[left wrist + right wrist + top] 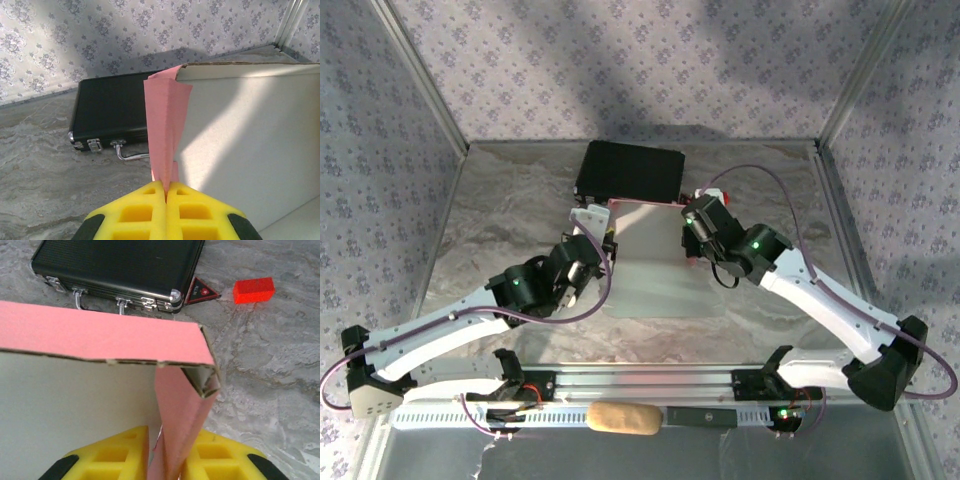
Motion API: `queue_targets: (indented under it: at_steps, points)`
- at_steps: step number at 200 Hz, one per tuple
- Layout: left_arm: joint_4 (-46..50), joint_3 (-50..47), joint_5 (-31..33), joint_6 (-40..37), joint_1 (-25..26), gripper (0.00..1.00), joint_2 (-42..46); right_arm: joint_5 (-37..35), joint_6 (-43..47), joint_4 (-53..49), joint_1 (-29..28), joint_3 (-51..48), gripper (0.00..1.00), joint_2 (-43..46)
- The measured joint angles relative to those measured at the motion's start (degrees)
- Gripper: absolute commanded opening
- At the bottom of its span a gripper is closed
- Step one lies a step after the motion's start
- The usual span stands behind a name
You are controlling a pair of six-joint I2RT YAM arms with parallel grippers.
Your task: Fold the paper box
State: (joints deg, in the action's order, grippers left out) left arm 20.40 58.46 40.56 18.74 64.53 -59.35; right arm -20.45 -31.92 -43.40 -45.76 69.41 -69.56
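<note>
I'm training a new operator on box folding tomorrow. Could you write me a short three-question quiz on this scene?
1. True or false: the left gripper is shut on a pink flap of the paper box.
2. What lies on the table beyond the box? A) a black case B) a glass bowl C) a bottle
3. Fill in: in the right wrist view, the red block lies to the ___ of the case.
Key: 1 true; 2 A; 3 right.
</note>
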Motion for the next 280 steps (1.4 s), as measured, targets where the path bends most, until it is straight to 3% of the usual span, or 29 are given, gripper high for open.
queue_targets:
  at_steps: [43,100,156,219,249,274,280]
  points:
    - [0.0,0.0,0.1,0.0,0.0,0.0,-0.8,0.6,0.0,0.3,0.0,-0.3,0.26,0.2]
    - [0.1,0.0,0.4,0.0,0.0,0.0,-0.9,-0.6,-1.4,-0.1,0.4,-0.3,0.13,-0.4]
    - [0.1,0.0,0.2,0.0,0.1,0.0,-0.9,-1.8,-2.7,-1.3,0.2,-0.3,0.28,-2.8]
    - [0.5,0.0,-0.1,0.0,0.2,0.0,-0.9,0.4,-2.9,0.4,0.8,-2.8,0.28,-2.3]
    - [0.6,0.0,-0.5,0.0,0.2,0.0,-0.9,1.8,-3.1,1.8,1.0,-4.0,0.19,-2.3]
    - [0.9,0.0,-0.7,0.0,0.3,0.0,-1.0,1.8,-4.6,2.8,1.2,-4.1,0.01,-2.1]
    - [1.0,0.0,-0.8,0.0,0.3,0.0,-1.2,1.7,-5.1,2.7,1.2,-4.0,0.0,-2.1]
